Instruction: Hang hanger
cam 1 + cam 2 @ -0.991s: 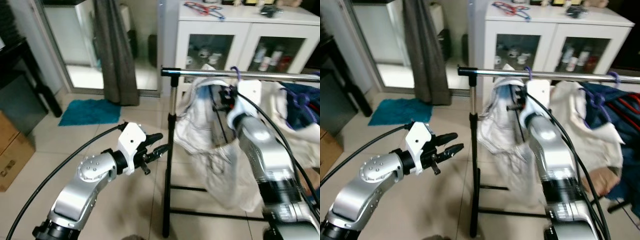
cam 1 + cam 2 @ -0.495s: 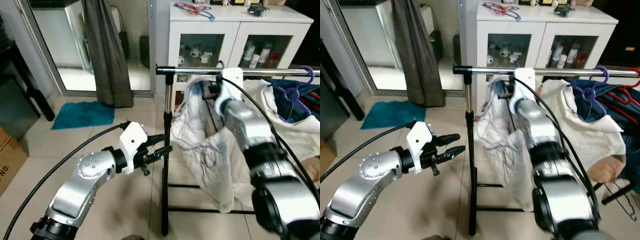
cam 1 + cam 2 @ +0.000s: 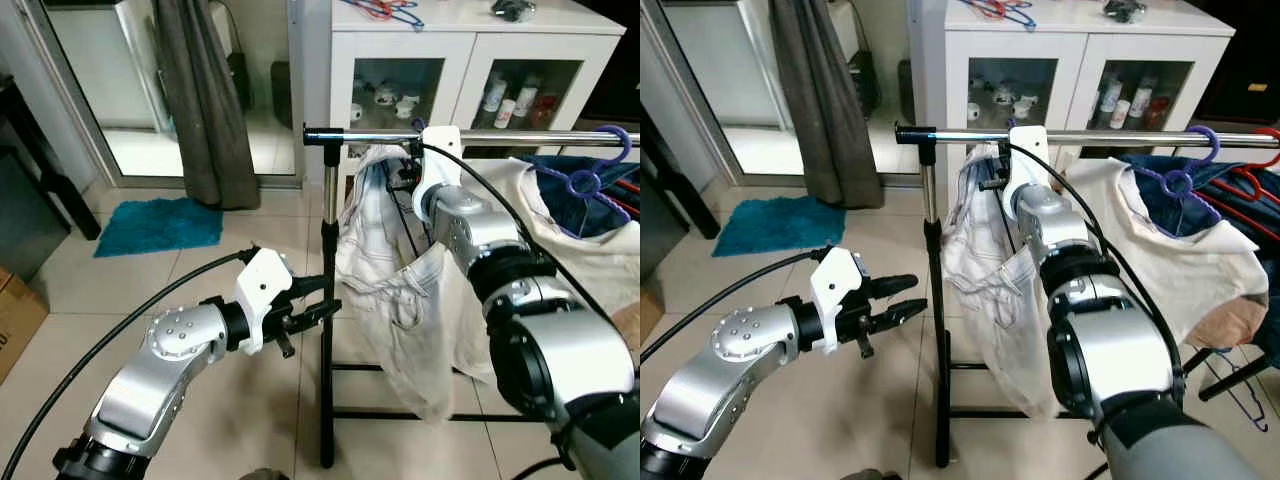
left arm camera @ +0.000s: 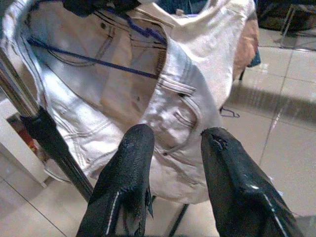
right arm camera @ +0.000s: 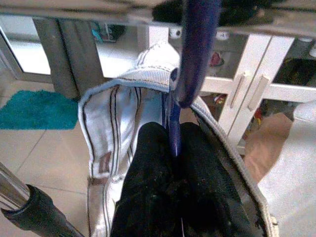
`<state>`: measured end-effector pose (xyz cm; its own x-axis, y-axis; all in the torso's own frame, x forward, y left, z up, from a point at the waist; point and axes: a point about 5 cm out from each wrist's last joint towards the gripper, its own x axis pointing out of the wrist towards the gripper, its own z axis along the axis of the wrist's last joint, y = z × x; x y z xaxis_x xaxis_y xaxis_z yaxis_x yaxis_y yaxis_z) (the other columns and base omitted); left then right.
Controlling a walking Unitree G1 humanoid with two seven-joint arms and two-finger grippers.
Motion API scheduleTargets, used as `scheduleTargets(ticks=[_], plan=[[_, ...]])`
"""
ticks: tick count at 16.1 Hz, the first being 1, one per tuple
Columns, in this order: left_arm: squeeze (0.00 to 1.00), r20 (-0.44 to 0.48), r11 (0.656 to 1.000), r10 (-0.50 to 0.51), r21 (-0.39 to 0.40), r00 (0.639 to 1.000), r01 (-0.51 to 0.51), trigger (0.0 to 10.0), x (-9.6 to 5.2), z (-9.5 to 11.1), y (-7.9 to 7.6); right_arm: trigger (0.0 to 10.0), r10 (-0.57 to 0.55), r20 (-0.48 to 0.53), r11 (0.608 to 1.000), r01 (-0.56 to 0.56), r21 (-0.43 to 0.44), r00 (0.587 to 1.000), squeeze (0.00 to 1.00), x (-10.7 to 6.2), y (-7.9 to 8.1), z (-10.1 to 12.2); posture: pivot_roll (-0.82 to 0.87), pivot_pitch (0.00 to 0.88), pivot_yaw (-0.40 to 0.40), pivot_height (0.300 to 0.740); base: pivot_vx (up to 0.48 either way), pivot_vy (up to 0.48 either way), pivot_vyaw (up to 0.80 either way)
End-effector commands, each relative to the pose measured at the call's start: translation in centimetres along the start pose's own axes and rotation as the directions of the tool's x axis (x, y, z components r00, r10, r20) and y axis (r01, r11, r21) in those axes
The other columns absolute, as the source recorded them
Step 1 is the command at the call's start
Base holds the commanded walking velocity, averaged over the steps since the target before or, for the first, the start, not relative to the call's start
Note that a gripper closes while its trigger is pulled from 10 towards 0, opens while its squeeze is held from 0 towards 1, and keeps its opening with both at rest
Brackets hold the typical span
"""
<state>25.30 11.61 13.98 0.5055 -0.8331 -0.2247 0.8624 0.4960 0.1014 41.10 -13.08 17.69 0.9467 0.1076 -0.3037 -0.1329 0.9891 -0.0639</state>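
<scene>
Right gripper (image 5: 170, 197) pinches the blue hanger (image 5: 190, 64) at the rail (image 3: 480, 135), upper centre; left gripper (image 3: 325, 297) spread wide, lower left.

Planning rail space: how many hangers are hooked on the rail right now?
3 visible: the blue hanger carrying the white trousers, pinched by the right gripper; a purple hanger further right; a red hanger at the edge. Others may be hidden.

A chrome rail (image 3: 500, 135) crossed the upper frame, pale jeans (image 3: 400, 290) hanging from it. The right gripper (image 3: 412, 172) reached up to the rail at one o'clock. The left gripper (image 3: 318, 300), fingers parted, hovered beside the rack's upright pole (image 3: 326, 300).
</scene>
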Motion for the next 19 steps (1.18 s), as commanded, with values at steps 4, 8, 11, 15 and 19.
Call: scheduleTargets(ticks=[4,8,11,15,19], plan=[[0.0,-0.004,1.0,-0.026,0.005,1.0,0.026,10.0,-0.3,0.3,-0.5,10.0,0.043,0.011,0.998,-0.043,0.039,0.999,0.04,0.0,0.2,0.2,0.03,0.0,0.05,0.74,0.0,0.0,0.0],[0.0,-0.005,1.0,-0.013,-0.007,1.0,0.013,10.0,-0.3,0.2,-0.5,10.0,0.092,0.041,0.995,-0.094,0.029,0.995,1.0,-0.4,-0.2,-0.7,0.03,0.0,0.065,0.74,0.0,0.0,0.0],[0.0,0.019,0.999,0.032,-0.039,0.999,-0.032,10.0,-0.1,0.3,-0.3,10.0,0.181,0.161,0.982,-0.186,0.015,0.97,1.0,-1.5,-0.4,-0.1,0.03,0.0,0.073,0.74,0.0,0.0,0.0],[0.0,0.056,0.971,0.211,-0.125,0.976,-0.202,10.0,0.3,0.3,1.0,10.0,0.307,0.311,0.94,-0.339,0.051,0.899,1.0,-7.1,-0.5,0.1,0.0,0.0,0.089,0.74,0.0,0.0,0.0],[0.0,0.086,0.901,0.412,-0.188,0.907,-0.392,10.0,0.0,0.6,2.3,10.0,0.34,0.417,0.928,-0.372,-0.005,0.843,1.0,-11.8,0.3,0.1,-0.03,0.0,0.096,0.74,0.0,0.0,0.0]])
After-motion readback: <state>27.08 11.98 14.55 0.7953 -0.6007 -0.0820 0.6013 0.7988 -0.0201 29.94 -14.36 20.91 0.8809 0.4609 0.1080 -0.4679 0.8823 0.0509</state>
